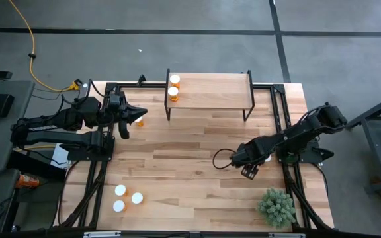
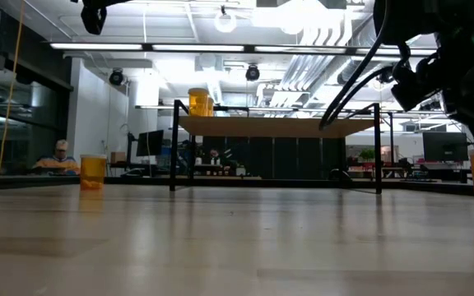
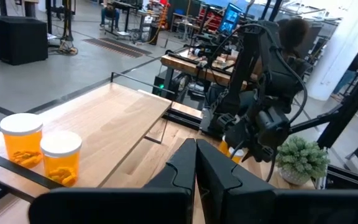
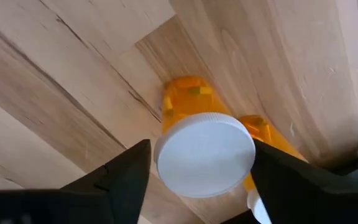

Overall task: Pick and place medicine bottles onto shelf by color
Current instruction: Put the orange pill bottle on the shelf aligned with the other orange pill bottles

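Observation:
My right gripper (image 4: 202,163) points down over an orange medicine bottle (image 4: 185,99) that stands upright on the tabletop at the right. Its open fingers stand on either side of the white cap (image 4: 205,154). A second bottle (image 4: 263,132) stands close behind the first. My left gripper (image 3: 196,169) is shut and holds nothing; it hovers at the table's left, near the shelf (image 1: 210,92). Two bottles (image 1: 174,80) (image 1: 173,93) stand on the shelf's left end. One more bottle (image 1: 138,121) stands on the table beside my left gripper. My right gripper comes at the bottle's white cap (image 4: 166,155) from above, one finger (image 4: 126,177) on each side of it. Only slivers of gap show, so I cannot tell whether the fingers touch the cap. The bottle stands upright on the table.
Three white-capped bottles (image 1: 125,198) stand together near the front left of the table. A small green plant (image 1: 276,206) sits at the front right, close to my right arm. Bare wood lies in the table's middle, in front of the shelf's black legs (image 1: 247,114).

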### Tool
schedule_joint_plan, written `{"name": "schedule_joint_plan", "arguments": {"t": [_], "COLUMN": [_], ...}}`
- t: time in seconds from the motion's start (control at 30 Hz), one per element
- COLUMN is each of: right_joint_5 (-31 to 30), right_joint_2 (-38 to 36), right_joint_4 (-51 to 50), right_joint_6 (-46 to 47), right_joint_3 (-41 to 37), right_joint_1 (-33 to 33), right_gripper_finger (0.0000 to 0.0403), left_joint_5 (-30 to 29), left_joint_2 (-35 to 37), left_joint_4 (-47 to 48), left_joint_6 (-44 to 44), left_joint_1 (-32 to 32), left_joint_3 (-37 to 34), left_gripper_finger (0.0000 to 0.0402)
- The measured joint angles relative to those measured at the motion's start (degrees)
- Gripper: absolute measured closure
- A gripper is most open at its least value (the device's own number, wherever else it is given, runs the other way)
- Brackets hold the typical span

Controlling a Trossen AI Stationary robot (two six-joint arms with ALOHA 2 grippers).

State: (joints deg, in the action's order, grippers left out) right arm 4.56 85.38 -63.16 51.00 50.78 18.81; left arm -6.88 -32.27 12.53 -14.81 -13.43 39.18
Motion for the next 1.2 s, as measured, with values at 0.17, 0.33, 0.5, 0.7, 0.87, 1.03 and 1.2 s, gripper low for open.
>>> {"name": "schedule_joint_plan", "arguments": {"t": [0.17,0.33,0.5,0.7,0.87,1.03,1.2], "right_joint_5": [-0.02,-1.43,-8.36,-19.89,-27.81,-28.52,-25.49], "right_joint_2": [0.00,0.00,0.00,0.01,2.81,11.60,22.73], "right_joint_4": [-0.37,-3.28,-6.01,-5.80,-5.77,-6.43,-11.74], "right_joint_6": [0.06,-2.02,-7.24,-14.99,-23.99,-34.61,-39.04], "right_joint_3": [0.07,3.94,14.34,31.26,45.59,60.56,73.99], "right_joint_1": [0.00,0.00,-0.44,-5.03,-12.03,-20.58,-27.78], "right_gripper_finger": [0.0201,0.0211,0.0206,0.0206,0.0206,0.0206,0.0206], "left_joint_5": [0.00,0.00,0.12,0.22,0.22,0.24,0.27], "left_joint_2": [0.00,0.00,0.00,0.01,0.00,-0.73,-2.27], "left_joint_4": [0.01,0.02,0.02,0.04,0.04,0.06,0.07], "left_joint_6": [0.00,0.00,0.00,0.00,0.00,0.00,0.00], "left_joint_1": [0.00,0.00,0.00,0.00,0.01,0.02,0.04], "left_joint_3": [0.00,0.00,0.00,0.00,0.00,0.00,0.00], "left_gripper_finger": [0.0402,0.0401,0.0402,0.0401,0.0401,0.0402,0.0402]}}
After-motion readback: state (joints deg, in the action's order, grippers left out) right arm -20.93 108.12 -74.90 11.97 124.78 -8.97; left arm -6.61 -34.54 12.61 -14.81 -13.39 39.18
